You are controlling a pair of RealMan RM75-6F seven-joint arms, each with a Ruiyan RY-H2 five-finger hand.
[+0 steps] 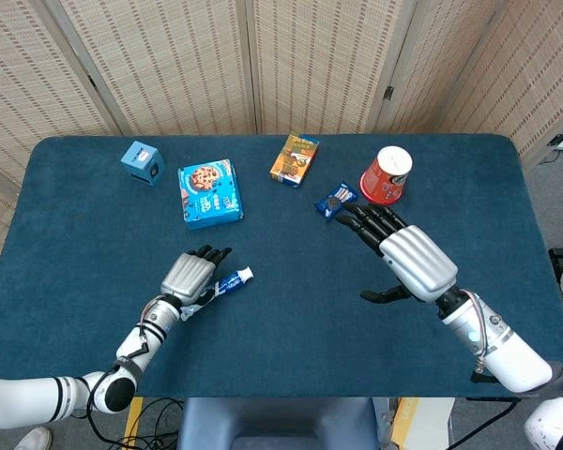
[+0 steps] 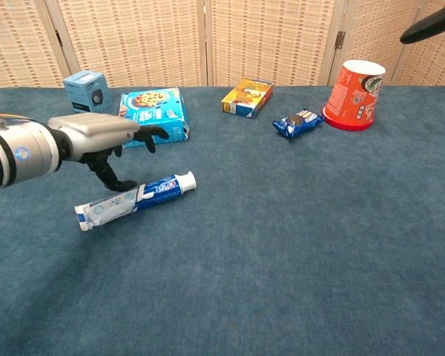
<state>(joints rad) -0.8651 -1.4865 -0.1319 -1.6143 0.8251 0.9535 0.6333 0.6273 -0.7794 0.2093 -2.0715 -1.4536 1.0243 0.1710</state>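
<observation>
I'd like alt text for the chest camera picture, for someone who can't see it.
A robot's left hand hovers with fingers spread over a toothpaste tube lying on a blue table, one fingertip touching or nearly touching the tube. Further back sit a small blue box, a cookie box, an orange box, a snack packet and an upside-down red cup.

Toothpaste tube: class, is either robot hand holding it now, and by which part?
Neither. The toothpaste tube lies on the table; the left robot hand hovers open above it, and the right robot hand is open too.
</observation>
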